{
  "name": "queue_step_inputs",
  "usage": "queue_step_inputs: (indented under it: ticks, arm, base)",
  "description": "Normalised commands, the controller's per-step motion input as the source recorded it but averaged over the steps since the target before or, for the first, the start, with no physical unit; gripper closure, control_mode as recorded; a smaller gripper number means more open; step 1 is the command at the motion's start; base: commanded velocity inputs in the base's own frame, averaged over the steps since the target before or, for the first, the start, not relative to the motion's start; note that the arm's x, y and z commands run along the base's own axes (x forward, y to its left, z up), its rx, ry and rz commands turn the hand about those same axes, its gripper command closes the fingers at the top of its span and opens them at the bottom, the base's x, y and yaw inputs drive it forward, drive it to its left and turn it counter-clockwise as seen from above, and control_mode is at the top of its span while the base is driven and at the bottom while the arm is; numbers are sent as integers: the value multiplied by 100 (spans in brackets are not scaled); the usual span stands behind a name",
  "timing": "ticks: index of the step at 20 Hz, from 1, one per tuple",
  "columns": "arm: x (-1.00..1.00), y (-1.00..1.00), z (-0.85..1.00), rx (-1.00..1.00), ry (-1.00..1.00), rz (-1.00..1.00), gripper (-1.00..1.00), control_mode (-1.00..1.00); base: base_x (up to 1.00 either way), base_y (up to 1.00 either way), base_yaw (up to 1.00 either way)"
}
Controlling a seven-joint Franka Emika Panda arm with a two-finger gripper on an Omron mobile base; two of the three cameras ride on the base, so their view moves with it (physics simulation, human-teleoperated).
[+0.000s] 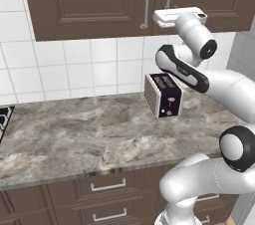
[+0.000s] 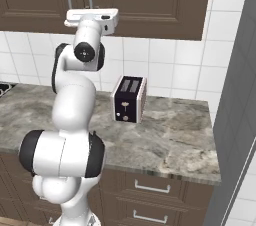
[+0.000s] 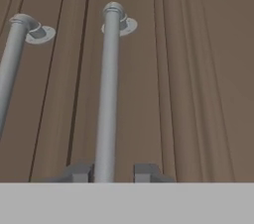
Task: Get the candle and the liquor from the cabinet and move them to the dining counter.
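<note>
At cabinet (image 1: 99, 0) doors | jaws straddle right bar handle (image 3: 108, 94), grip unclear | toaster (image 1: 163, 94) below

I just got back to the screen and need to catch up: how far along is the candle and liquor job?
Nothing looks done yet: the dark brown wooden wall cabinet is closed, so no candle or bottle can be seen. In hand: the gripper has its jaws around the long silver bar handle of one door, apparently to pull it. Left: opening, then carrying both items over.
</note>
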Motion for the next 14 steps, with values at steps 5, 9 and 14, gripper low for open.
queue_step_inputs:
  ticks: [5, 9, 14]
  arm:
    - [-5, 0, 9, 0, 0, 0, 100, -100]
    - [-15, -3, 10, 0, 0, 0, 100, -100]
    - [-43, -28, 24, 0, 0, -2, 100, -100]
  base:
    - [0, 0, 0]
    - [0, 0, 0]
    - [0, 0, 0]
